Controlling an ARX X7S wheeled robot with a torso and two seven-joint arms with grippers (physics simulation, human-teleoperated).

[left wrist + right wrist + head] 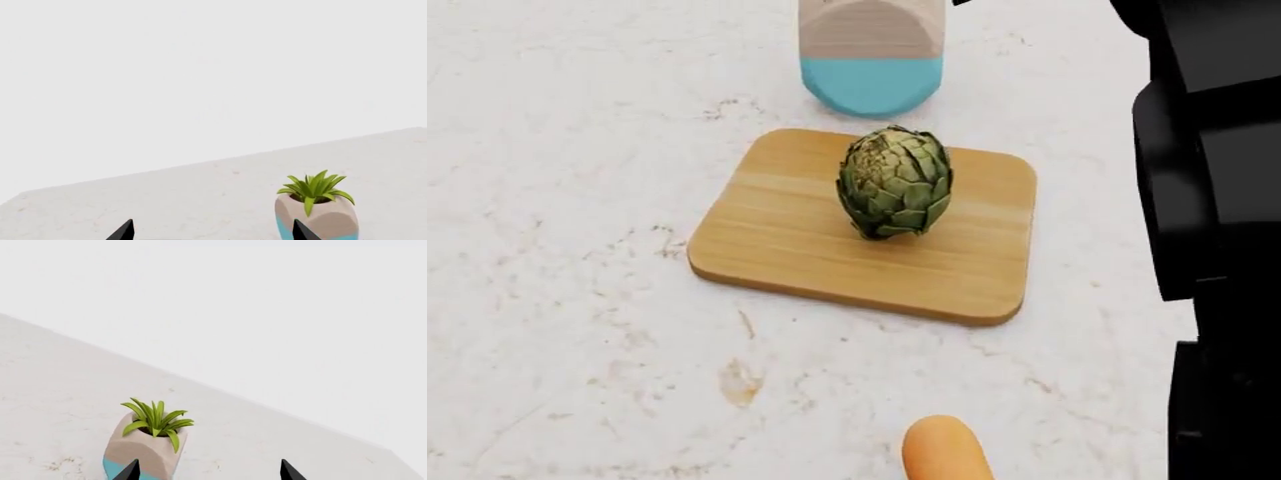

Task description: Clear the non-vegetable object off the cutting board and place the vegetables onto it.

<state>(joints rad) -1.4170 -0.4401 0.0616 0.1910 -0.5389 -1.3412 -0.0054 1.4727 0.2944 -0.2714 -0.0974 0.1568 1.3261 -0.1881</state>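
The artichoke (894, 182) is sitting upright at the centre of the cutting board (777, 236), mid-frame in the head view; the squash (945, 450) is poking in at the bottom edge; both the left gripper (212, 231) and the right gripper (209, 471) are showing spread, empty fingertips; a potted plant (316, 208) is standing beyond.

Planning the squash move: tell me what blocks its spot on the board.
The artichoke stands near the middle of the board, between the squash on the near table and the far half. Nothing else shows between them.
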